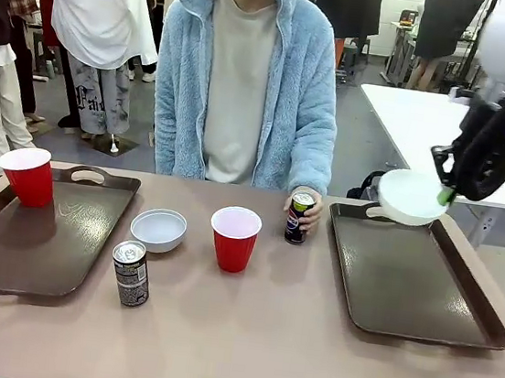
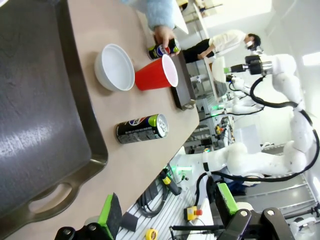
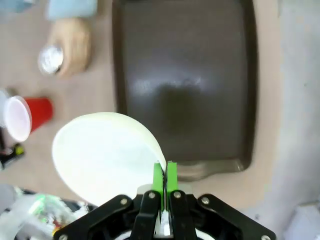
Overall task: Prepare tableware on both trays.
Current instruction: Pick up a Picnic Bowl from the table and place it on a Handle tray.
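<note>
My right gripper [image 1: 444,195] [image 3: 164,181] is shut on the rim of a white bowl [image 1: 408,196] [image 3: 104,155], holding it above the far edge of the right tray [image 1: 416,281] [image 3: 185,75]. A second white bowl [image 1: 158,229] [image 2: 116,67], a red cup [image 1: 234,237] [image 2: 157,74] and a dark can [image 1: 132,273] [image 2: 142,129] stand on the table between the trays. The other red cup [image 1: 28,175] stands on the left tray [image 1: 34,241] [image 2: 40,125]. A person's hand [image 1: 309,216] holds the second can [image 1: 298,218] [image 3: 50,59]. My left gripper [image 2: 167,210] is open short of the left tray's near edge.
The person in a light blue fleece sits at the far side, right behind the middle of the table. A white table [image 1: 426,127] stands behind the right arm. Bare tabletop runs along the front edge.
</note>
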Tool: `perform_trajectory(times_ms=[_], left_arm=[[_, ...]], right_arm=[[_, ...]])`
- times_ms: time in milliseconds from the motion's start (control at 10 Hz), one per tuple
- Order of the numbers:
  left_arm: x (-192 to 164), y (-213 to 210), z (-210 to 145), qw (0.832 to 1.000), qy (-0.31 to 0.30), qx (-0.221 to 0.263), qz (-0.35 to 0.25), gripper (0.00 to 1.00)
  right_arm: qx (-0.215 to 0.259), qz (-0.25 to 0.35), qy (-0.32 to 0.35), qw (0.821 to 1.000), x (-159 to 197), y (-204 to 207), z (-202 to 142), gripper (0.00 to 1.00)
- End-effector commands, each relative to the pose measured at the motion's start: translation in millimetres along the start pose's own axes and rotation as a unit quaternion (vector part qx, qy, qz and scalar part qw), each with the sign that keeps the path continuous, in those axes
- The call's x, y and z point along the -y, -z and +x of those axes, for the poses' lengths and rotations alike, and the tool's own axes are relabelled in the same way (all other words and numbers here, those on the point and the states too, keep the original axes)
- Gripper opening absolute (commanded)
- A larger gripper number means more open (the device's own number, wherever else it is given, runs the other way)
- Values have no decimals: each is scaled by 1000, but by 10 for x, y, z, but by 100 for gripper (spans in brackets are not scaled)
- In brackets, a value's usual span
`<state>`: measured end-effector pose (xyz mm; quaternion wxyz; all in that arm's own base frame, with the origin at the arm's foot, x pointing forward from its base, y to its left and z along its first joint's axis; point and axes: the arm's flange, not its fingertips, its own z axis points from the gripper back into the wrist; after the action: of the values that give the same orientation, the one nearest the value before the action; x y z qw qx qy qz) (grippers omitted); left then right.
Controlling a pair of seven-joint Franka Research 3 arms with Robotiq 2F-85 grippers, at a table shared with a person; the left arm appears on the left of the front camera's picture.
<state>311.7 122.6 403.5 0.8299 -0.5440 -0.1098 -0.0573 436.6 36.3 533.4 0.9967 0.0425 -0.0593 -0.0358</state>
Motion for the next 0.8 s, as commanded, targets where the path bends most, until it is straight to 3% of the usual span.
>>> perform_trajectory(times_ms=[0,400,500,600,700], left_arm=[[5,-9,-1,1000,3,3,-5,100],[5,-9,-1,1000,3,3,-5,100],[5,-9,-1,1000,3,3,-5,100],[5,-9,-1,1000,3,3,-5,100],[5,-9,-1,1000,3,3,-5,100]], right_arm=[[14,-10,22,1000,260,194,101,3],[-37,-17,57,998,443,603,12,3],[-96,-1,104,990,310,287,-412,3],[-104,-20,51,993,206,-152,-1115,3],[-100,-29,72,992,322,-302,-1235,3]])
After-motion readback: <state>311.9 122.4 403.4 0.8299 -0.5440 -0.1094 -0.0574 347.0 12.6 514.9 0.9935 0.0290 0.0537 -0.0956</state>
